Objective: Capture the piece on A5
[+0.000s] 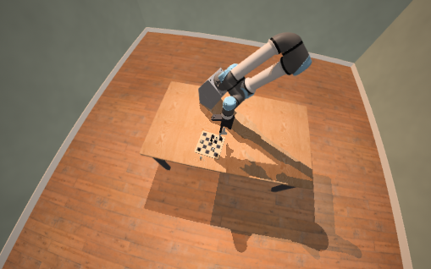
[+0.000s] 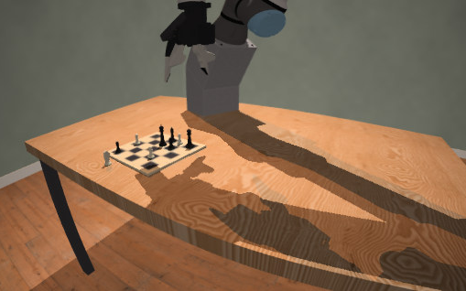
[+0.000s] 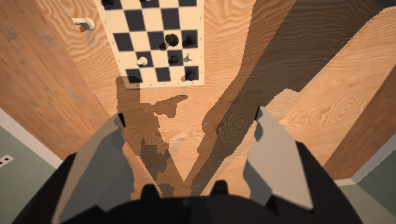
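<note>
A small chessboard (image 2: 150, 172) (image 1: 199, 146) (image 3: 165, 84) lies near the table's front left corner. Several black pieces and three white ones stand on it, among them a tall black piece (image 2: 161, 135) and a black piece (image 2: 189, 138) (image 3: 190, 75) at the board's near-arm edge. A white piece (image 2: 107, 157) (image 3: 85, 22) stands upright on the table just off the board's far corner. The square labels are too small to read. My gripper (image 2: 186, 73) (image 1: 223, 132) (image 3: 190, 110) is open and empty. It hangs high above the table, behind the board's edge on the arm's side.
The arm's grey base block (image 2: 212, 87) (image 1: 209, 95) stands on the wooden table (image 2: 295, 160) (image 1: 179, 110) (image 3: 225, 30) behind the board. The table's front edge runs close to the board. The arm's shadow lies across the table to the right.
</note>
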